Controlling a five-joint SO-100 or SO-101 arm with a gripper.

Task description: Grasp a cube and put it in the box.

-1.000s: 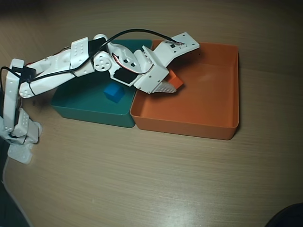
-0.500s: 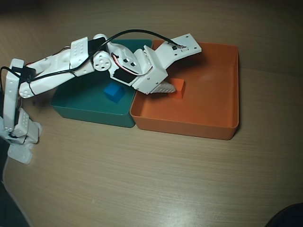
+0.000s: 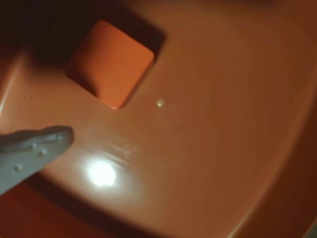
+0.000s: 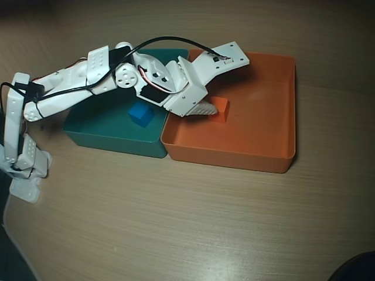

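In the wrist view, one pale grey fingertip (image 3: 37,146) of mine pokes in from the left, clear of the small solid orange cube (image 3: 110,63), which sits flat on the floor of the large shallow square orange plastic tray (image 3: 223,148). My gripper (image 4: 206,109) is open and holds nothing. From overhead, the cube (image 4: 220,109) rests in the left part of the tray (image 4: 287,117), just beside my fingers. Left of it, a teal-green tray (image 4: 99,137) holds a small blue cube (image 4: 141,115). Both trays stand on a wooden table (image 4: 193,216).
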